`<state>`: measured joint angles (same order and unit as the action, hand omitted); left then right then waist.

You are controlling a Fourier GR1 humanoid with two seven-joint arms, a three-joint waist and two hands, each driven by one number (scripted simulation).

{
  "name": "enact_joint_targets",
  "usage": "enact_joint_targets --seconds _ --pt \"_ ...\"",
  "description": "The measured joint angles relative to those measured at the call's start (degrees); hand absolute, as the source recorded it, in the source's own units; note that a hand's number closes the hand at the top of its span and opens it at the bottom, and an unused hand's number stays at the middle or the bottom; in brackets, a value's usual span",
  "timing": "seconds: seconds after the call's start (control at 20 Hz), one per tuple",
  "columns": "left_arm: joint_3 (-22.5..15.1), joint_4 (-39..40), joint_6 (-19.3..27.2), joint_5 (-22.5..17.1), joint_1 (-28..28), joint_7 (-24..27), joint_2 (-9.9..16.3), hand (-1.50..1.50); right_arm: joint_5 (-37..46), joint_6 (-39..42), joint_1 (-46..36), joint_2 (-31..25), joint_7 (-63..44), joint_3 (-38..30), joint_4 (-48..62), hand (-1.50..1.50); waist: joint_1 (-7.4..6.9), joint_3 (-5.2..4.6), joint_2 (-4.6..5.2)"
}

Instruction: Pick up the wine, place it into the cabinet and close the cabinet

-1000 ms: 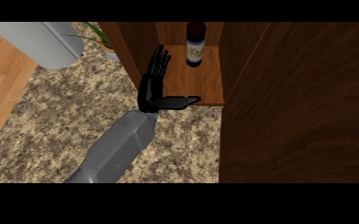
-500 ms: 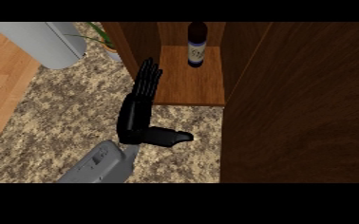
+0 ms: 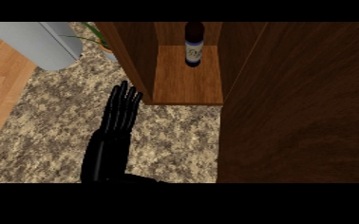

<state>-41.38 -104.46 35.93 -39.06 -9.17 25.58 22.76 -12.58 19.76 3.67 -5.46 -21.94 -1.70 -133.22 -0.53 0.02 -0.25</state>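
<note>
A wine bottle (image 3: 194, 50) stands upright on the wooden shelf (image 3: 186, 85) at the back of the open cabinet (image 3: 133, 52). One black hand (image 3: 112, 137), fingers straight and holding nothing, lies flat over the speckled granite counter (image 3: 175, 137), its fingertips just beside the cabinet's left wall.

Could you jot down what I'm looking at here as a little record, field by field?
wine bottle: upright at the back of the cabinet shelf
cabinet: open, wooden shelf bare in front of the bottle
cabinet door: the large dark wood panel at the right, not closed
visible hand: black hand, fingers straight, over the counter beside the cabinet's left wall, holding nothing
counter: speckled stone
background: a grey object and a potted plant, upper left
</note>
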Motion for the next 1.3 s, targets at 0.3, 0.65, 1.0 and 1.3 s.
enact_joint_targets --seconds 0.3,0.65,1.0,1.3 --pt "2.4 -8.33 0.62 0.94 8.67 1.06 5.57 -1.5 -2.08 7.38 1.89 -4.92 -2.21 4.0 -2.27 1.5 -0.34 -0.02 -0.02" --pt "7.96 -16.92 -1.43 0.34 21.05 4.31 12.26 -1.5 -4.79 10.13 4.43 -5.72 -6.25 10.5 -2.76 1.5 -0.43 -0.05 0.01" --pt "17.9 -22.49 -9.5 -5.1 33.8 8.23 18.07 -1.5 -4.41 6.03 4.04 -1.62 -11.16 22.21 -3.55 1.5 -0.6 -0.12 -0.07" --pt "26.86 -24.42 -16.9 -9.53 43.17 10.32 21.35 -1.5 2.94 0.11 0.08 3.11 -14.73 32.81 -4.04 1.5 -0.83 -0.15 -0.33"
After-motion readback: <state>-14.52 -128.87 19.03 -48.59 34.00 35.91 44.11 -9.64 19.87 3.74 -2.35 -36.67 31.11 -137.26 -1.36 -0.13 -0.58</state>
